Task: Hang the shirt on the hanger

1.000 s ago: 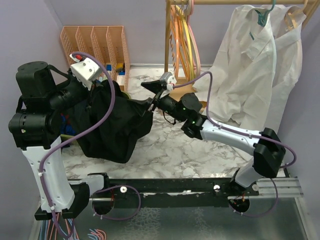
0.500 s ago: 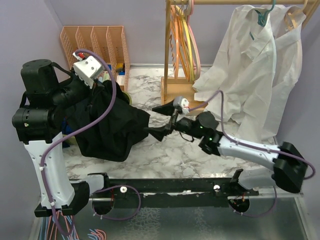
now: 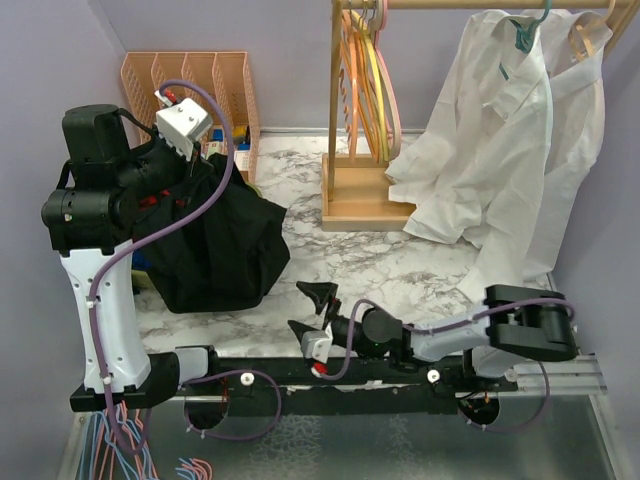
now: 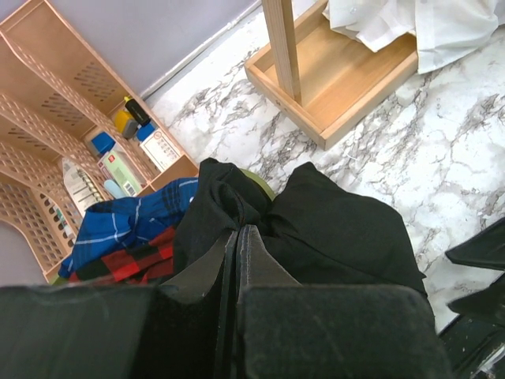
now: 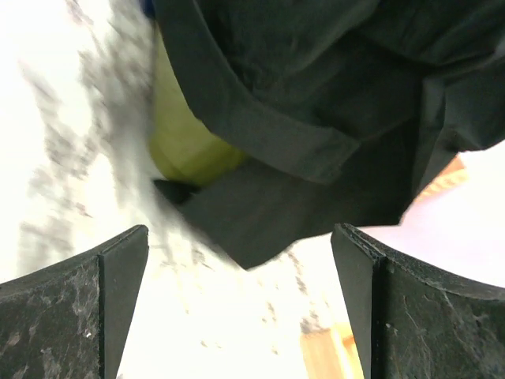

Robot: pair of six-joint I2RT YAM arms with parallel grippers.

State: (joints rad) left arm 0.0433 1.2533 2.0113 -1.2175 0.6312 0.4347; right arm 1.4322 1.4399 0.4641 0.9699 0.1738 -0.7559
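Left gripper (image 4: 238, 230) is clamping tight on the shirt (image 4: 339, 229); right gripper (image 3: 309, 311) is hovering wide open, low over the table (image 3: 400, 270), holding nothing.

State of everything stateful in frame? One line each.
black shirt, bunched, held up at the top, bottom hanging above table
left gripper, shut on black shirt
right gripper, open, empty
pink hanger, hanging on rail, bare
white shirts, hung on rail
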